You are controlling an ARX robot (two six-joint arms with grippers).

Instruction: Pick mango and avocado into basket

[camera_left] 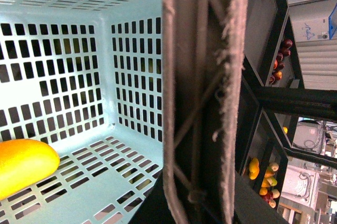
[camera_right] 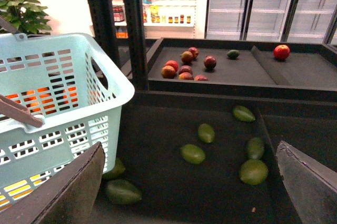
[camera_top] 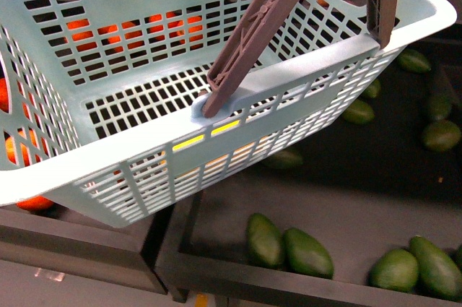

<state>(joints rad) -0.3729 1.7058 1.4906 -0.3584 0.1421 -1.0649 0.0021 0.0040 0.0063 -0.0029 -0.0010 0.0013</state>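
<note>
The pale teal basket hangs tilted and fills most of the front view, its brown-grey handles swung upward. My left gripper is shut on a handle, which fills the middle of the left wrist view. The yellow-orange mango lies on the slotted floor inside the basket. A small, very dark green oval fruit, the avocado by its look, rests on the upper shelf. My right gripper is open and empty beside the basket, above the lower tray.
Several green oval fruits lie in the lower black tray. Red fruits and a red apple sit on the upper shelf. A black post stands behind the basket. Oranges show through its slots.
</note>
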